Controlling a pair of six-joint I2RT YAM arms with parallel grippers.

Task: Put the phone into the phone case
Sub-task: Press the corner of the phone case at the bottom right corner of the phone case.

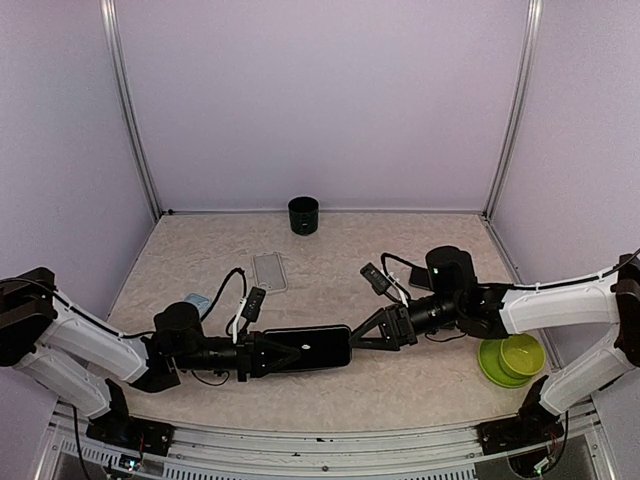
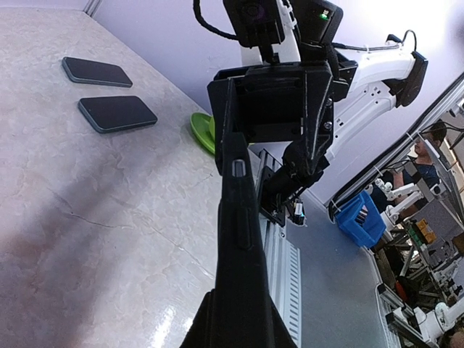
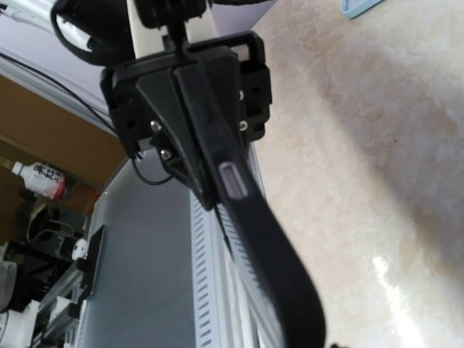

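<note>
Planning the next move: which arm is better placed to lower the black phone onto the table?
Left, probably. The left gripper is shut on one end of the black phone; the right gripper only meets the other end, its grip unclear.

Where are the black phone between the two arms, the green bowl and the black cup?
black phone (image 1: 312, 349): top view, middle of its dark face.
green bowl (image 1: 497, 361): top view, left inside wall.
black cup (image 1: 303, 221): top view, front of its outer wall.
</note>
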